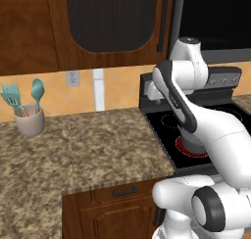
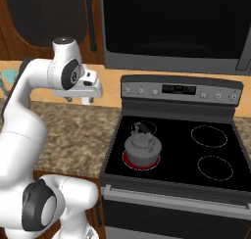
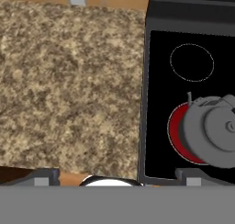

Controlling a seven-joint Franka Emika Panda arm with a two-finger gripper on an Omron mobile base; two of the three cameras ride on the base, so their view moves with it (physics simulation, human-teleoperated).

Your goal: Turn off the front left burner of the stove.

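Note:
The stove [image 2: 235, 150] is a steel range with a black glass top and a raised back panel [image 2: 147, 81] carrying knobs and a digital display. Its front left burner [image 2: 126, 160] glows red under a grey kettle [image 2: 142, 146]. In the hand view the red burner [image 3: 176, 131] shows at the right, half covered by the kettle [image 3: 215, 131]. My gripper [image 2: 78, 100] hangs open and empty, high over the granite counter just left of the stove and level with the back panel. Its fingertips [image 3: 46, 177] stand wide apart. The burner's red edge [image 1: 188, 147] peeks out behind my arm.
Granite counter [image 1: 83, 145] stretches left of the stove, with a utensil crock [image 1: 30, 119] of teal tools at its far left. A black microwave [image 2: 176, 27] hangs above the stove. Unlit rings [image 2: 209, 136] [image 2: 215, 168] mark the right burners. Wooden cabinets sit above and below.

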